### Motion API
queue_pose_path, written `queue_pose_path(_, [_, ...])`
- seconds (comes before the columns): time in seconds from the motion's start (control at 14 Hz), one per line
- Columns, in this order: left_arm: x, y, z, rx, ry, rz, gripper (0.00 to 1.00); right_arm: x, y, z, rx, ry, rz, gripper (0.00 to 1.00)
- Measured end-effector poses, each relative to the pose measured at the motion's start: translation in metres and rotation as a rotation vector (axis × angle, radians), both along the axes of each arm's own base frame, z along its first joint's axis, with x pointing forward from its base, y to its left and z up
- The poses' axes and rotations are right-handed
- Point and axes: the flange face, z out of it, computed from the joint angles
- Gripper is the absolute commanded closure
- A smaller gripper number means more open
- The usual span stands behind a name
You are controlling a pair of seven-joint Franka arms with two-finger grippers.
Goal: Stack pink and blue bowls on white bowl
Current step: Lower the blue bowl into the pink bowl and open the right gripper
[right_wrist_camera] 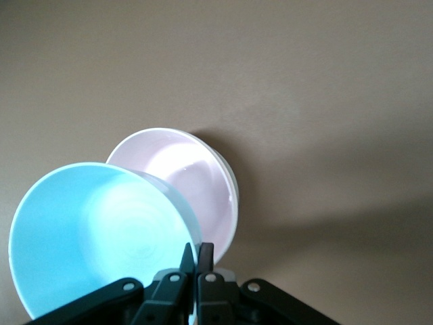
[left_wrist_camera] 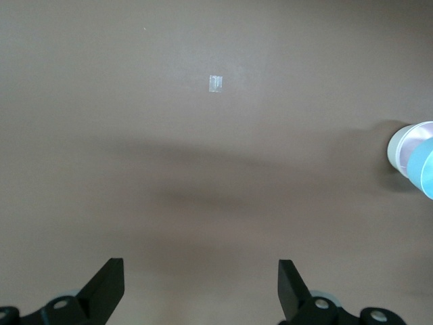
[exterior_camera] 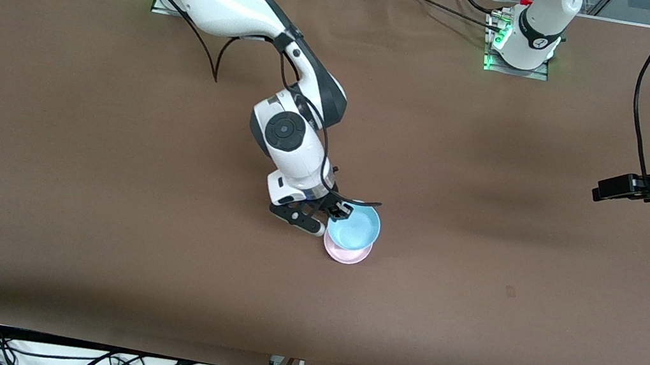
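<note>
The right arm reaches from its base at the top of the front view down toward the middle of the table (exterior_camera: 107,176), and the right tool (exterior_camera: 339,209) sits over the bowls there. Its fingers (right_wrist_camera: 196,267) are pressed nearly together, pinching the rim of the blue bowl (exterior_camera: 355,226); in the right wrist view the thin wall of that bowl (right_wrist_camera: 95,237) runs into the narrow slot between the two black tips. The blue bowl is held up off the stack and tilted, its open side showing pale sky blue, and it overlaps the pink bowl (exterior_camera: 346,254) below it. The pink bowl lies on the table a little nearer the front camera than the blue one, only a crescent of its rim showing in the front view. In the right wrist view the pink bowl (right_wrist_camera: 196,183) shows its whole inside, and a thin white edge (right_wrist_camera: 231,177) peeks out just under its rim, so it rests nested in the white bowl; little more of that white bowl can be seen. Toward the left arm's end of the table, the left tool (left_wrist_camera: 201,288) hangs over bare brown table, well apart from the bowls, and waits. Its two black fingers (left_wrist_camera: 105,288) stand wide apart with nothing between them. In the left wrist view the bowls show only as a sliver at the frame's edge, pink (left_wrist_camera: 406,145) with blue (left_wrist_camera: 426,169) over it.
</note>
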Motion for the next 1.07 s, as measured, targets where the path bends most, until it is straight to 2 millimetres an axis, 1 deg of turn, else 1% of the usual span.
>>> queue_pose_path(0.14, [0.000, 0.004, -0.004, -0.001, 0.006, -0.020, 0.00, 0.005, -0.002, -0.010, 0.006, -0.020, -0.010, 1.00])
queue_pose_path(0.29, [0.001, 0.004, -0.005, -0.002, 0.006, -0.029, 0.00, 0.012, -0.009, -0.010, -0.003, -0.034, -0.019, 1.00])
queue_pose_path(0.43, [0.001, 0.000, -0.005, -0.003, 0.006, -0.036, 0.00, 0.015, -0.011, -0.007, -0.007, -0.044, -0.021, 1.00])
queue_pose_path(0.64, [0.001, -0.003, -0.005, -0.003, 0.006, -0.042, 0.00, 0.014, -0.010, -0.007, -0.020, -0.054, -0.010, 1.00])
queue_pose_path(1.07, [0.001, 0.000, -0.005, -0.002, 0.006, -0.036, 0.00, 0.012, -0.008, -0.012, -0.043, -0.064, 0.008, 1.00])
